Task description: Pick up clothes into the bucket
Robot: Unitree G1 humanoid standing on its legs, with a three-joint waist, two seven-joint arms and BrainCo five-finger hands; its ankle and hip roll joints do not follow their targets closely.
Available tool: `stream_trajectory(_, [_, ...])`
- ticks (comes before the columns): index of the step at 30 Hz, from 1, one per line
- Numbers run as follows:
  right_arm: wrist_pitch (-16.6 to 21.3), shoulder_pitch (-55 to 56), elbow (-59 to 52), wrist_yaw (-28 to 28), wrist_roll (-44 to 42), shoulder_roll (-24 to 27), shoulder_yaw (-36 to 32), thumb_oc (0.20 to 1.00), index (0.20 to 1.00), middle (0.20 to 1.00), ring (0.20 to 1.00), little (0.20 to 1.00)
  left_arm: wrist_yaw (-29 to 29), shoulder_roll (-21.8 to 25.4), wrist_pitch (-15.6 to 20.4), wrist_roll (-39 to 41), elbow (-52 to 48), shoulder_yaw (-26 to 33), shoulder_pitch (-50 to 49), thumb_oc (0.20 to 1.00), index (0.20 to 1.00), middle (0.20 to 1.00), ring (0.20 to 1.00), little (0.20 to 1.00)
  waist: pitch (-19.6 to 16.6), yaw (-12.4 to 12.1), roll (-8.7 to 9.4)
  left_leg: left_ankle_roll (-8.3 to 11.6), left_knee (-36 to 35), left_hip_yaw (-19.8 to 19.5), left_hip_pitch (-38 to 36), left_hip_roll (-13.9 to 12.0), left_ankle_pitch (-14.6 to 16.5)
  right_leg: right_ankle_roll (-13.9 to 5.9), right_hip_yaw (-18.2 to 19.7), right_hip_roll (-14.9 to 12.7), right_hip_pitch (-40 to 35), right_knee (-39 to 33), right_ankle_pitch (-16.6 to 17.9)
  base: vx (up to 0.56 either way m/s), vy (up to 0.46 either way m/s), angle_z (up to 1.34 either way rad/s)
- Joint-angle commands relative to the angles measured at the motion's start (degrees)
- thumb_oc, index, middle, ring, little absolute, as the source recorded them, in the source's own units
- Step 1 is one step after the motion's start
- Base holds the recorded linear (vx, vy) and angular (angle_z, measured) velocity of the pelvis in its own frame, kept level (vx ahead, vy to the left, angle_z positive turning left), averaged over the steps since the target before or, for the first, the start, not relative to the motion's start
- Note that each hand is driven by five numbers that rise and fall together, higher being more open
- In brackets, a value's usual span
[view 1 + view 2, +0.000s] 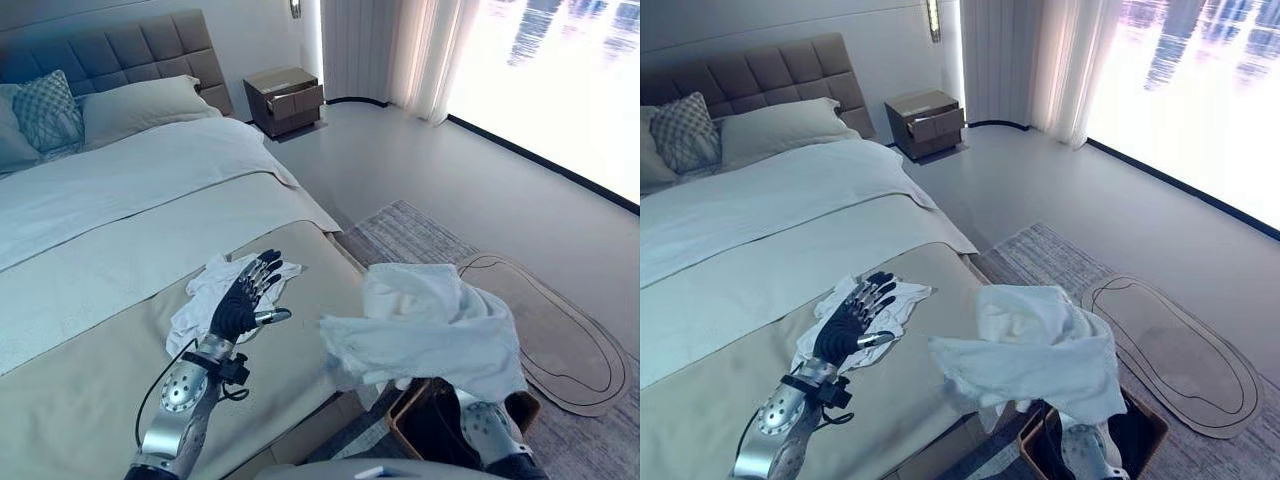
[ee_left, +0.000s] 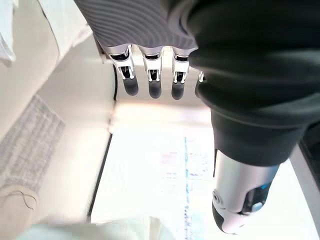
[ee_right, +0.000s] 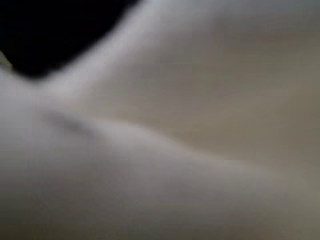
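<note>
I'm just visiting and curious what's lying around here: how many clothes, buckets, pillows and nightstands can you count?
White clothes: 2, one on the bed, one draped over the right arm
Buckets: 1, brown bucket on the floor
Pillows: 3, patterned pillow, two plain pillows
Nightstands: 1, nightstand
Total: 7

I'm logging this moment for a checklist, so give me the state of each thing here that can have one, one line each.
White garment on the right arm: lifted, draped over the arm above the bucket.
White garment on the bed: crumpled, lying near the bed's corner.
Left hand: open, fingers straight, above the garment on the bed.
Right hand: hidden under the draped garment.
Bucket: on the floor beside the bed, dark inside.
Nightstand drawer: slightly pulled out.
</note>
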State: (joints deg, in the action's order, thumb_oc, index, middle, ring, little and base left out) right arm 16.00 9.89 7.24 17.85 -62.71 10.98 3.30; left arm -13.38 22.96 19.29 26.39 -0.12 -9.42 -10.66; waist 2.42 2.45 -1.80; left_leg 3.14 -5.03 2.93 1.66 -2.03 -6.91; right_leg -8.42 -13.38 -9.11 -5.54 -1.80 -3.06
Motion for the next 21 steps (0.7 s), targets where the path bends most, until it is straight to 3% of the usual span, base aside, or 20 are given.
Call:
stream_trajectory(1, [5.2, -2.7, -5.0, -0.5, -2.9, -2.6, -4.5, 0.200, 0.200, 0.200, 0.200, 0.200, 0.5, 1.5, 2.2, -1.4, 0.3, 4.7, 0.8, 1.000, 1.000, 1.000, 1.000, 1.000, 0.0, 1.3, 3.42, -1.14, 2.8, -0.3, -1.1, -0.2, 6.0, -2.69, -0.4, -3.3, 5.2, 0.6, 7.6, 0.00, 0.000, 0.00])
stream_trajectory(13, [10.6, -1.2, -7.0, -5.1, -4.3, -2.1, -20.6, 0.200, 0.200, 0.200, 0.200, 0.200, 3.6, -0.5, 2.5, -2.4, 2.2, 12.9, -3.0, 1.000, 1.000, 1.000, 1.000, 1.000, 0.1, 2.8, 3.57, -1.08, 2.6, 0.5, -1.5, -0.6, 6.4, -2.80, 0.3, -2.9, 5.8, 0.5, 7.5, 0.00, -0.004, -0.02])
stream_trajectory(21, [10.5, 1.4, -4.8, -7.0, -3.0, -1.0, -23.8, 0.200, 0.200, 0.200, 0.200, 0.200, 6.3, -3.0, 3.5, -1.6, 2.2, 18.6, -5.1, 1.000, 1.000, 1.000, 1.000, 1.000, 0.5, 3.0, 3.97, -1.11, 2.6, 0.9, -1.5, -0.7, 6.5, -2.66, 0.9, -2.6, 6.0, 0.5, 7.5, 0.00, -0.005, -0.04])
